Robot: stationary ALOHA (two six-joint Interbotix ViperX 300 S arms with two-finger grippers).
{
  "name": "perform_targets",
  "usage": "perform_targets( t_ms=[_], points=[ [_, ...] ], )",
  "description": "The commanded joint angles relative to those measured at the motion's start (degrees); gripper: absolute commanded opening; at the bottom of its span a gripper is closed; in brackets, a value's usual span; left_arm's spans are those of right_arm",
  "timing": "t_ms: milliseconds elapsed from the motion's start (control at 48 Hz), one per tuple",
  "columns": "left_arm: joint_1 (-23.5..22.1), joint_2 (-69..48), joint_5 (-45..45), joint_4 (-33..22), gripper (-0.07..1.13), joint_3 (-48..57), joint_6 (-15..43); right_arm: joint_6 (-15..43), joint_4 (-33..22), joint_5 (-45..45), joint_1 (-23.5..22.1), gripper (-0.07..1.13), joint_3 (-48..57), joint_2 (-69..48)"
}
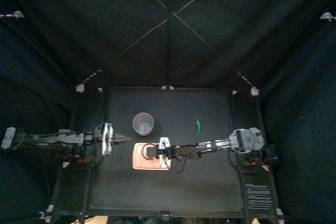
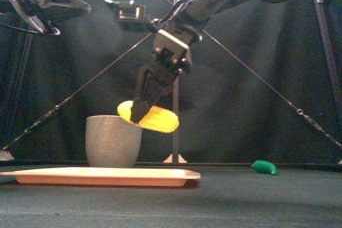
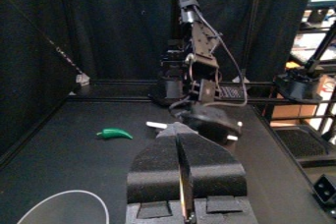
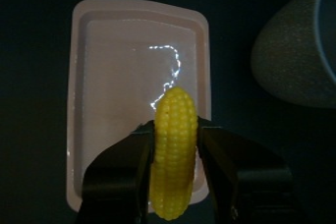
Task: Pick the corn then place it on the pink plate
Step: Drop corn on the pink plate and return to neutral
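Observation:
A yellow corn cob hangs in the air above the flat pink plate, with my right gripper shut on it from above. In the right wrist view the corn stands between the jaws, and the pink plate lies directly beneath it. From the top, the right gripper is over the plate. My left gripper rests at the table's left, off the plate, jaws together with nothing in them.
A tall grey speckled cup stands just behind the plate, close to the hanging corn; it also shows from above. A small green toy lies on the table to the right, behind the right arm.

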Motion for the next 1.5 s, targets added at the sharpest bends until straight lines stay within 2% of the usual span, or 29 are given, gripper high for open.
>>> perform_targets(
  t_ms=[21,333,542,792,1000,1083,1312,1500],
  points=[
    [0.2,0.0,-0.3,0.1,-0.02,-0.6,0.1,0.3,0.8,-0.5,-0.2,0.69,-4.5,1.2],
    [0.1,0.1,-0.4,0.1,-0.02,-0.2,0.1,0.3,5.4,-3.3,0.0,0.85,-4.8,3.8],
    [0.1,-0.1,-0.4,0.0,-0.02,-0.2,0.1,0.4,5.4,-2.3,-0.4,1.02,-2.5,-0.5],
    [0.2,-0.4,-0.3,0.1,-0.02,-0.2,0.1,1.2,1.2,-2.6,-1.6,1.03,2.5,-11.4],
    [0.2,-0.7,0.6,0.1,-0.02,-0.2,0.1,1.4,0.4,-3.3,-2.9,1.03,7.9,-21.0],
    [0.4,-0.9,1.0,0.1,-0.02,-0.2,0.1,1.5,0.8,-5.8,-3.4,1.03,10.8,-25.8],
    [0.7,-2.2,1.1,0.1,-0.02,-0.1,0.2,4.2,2.4,-20.3,-5.9,1.03,24.7,-42.5],
    [1.4,-2.5,1.0,0.1,-0.02,-0.2,0.2,6.4,3.2,-29.5,-6.1,1.03,36.6,-55.6]
  ],
)
